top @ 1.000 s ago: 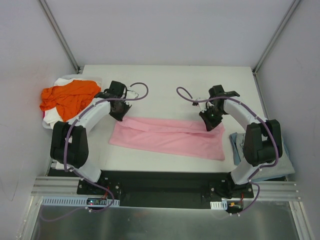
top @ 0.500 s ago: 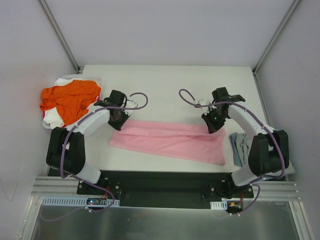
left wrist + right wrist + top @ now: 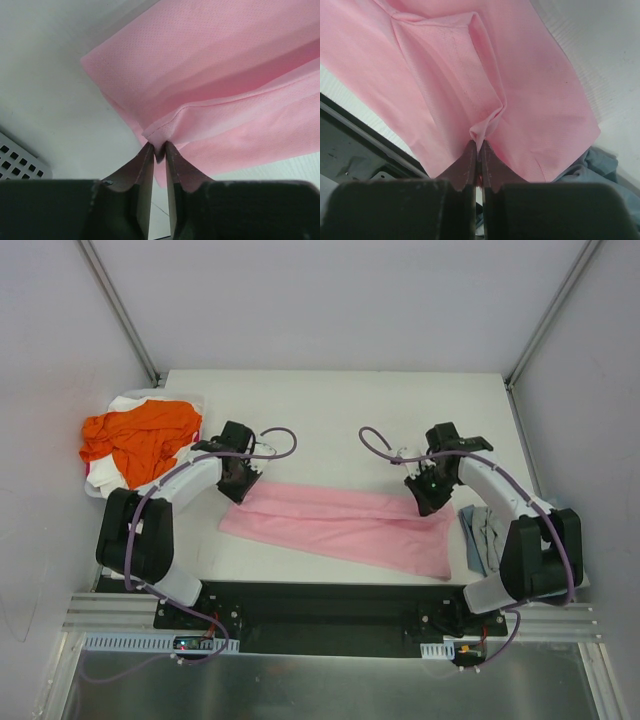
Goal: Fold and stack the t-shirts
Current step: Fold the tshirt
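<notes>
1. Far left: the orange t-shirt (image 3: 140,435) lies crumpled on top of the white t-shirt (image 3: 125,402) at the left edge of the counter (image 3: 330,405). Neither has been moved in the last second, and both remain to be folded.
2. Left jaws: these are all but closed, with only a thin gap between the tips. A pinch of pink hem is still caught there, at the left end of the garment. Over the last second they have been carried a little toward the near edge.
3. Centre: the pink t-shirt (image 3: 340,525) lies as a long band across the middle of the counter, stretched between the two arms. Its far edge has been drawn nearer, so a doubled layer shows along the band. The lengthwise fold is judged nearly laid, with the crosswise folds still to be made.
4. Right jaws: these are pressed fully together on a pucker of the pink cloth at its right end. They too have been shifted nearer.
5. Far right: the grey-blue t-shirt (image 3: 485,535) lies just beside the pink band's right end, partly hidden by the right arm. It has not been moved.
</notes>
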Robot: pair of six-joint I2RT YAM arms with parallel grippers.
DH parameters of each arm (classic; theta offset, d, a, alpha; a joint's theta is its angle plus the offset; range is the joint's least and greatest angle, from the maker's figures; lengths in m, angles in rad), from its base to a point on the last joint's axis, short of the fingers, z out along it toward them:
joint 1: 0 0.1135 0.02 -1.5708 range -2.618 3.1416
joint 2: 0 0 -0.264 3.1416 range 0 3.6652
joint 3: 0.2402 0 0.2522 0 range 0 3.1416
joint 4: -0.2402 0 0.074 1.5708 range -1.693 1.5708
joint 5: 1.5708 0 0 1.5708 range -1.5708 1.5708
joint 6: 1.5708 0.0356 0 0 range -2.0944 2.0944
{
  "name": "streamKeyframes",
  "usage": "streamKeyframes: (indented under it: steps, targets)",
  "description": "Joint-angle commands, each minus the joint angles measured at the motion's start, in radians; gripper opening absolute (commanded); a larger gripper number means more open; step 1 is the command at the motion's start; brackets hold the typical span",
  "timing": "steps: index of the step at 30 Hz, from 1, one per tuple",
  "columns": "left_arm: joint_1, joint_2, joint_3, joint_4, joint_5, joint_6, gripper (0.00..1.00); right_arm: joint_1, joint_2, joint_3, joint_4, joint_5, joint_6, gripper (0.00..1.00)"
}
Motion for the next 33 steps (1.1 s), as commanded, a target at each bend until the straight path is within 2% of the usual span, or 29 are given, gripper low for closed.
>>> streamKeyframes:
  steps: [1, 21, 30, 33]
  targets:
    - [-0.010, 0.013, 0.013, -0.019, -0.012, -0.012, 0.19, 0.005, -0.044, -0.031, -0.043, -0.036, -0.050, 0.01]
    - [-0.008, 0.043, 0.085, -0.021, -0.016, -0.066, 0.22, 0.025, -0.074, -0.080, -0.213, -0.174, -0.247, 0.04]
    - [-0.008, 0.091, 0.147, -0.026, -0.016, -0.072, 0.21, 0.061, -0.111, -0.070, -0.326, -0.238, -0.310, 0.16]
    - [-0.008, 0.109, 0.156, -0.024, -0.015, -0.075, 0.20, 0.068, -0.130, -0.083, -0.363, -0.254, -0.331, 0.28]
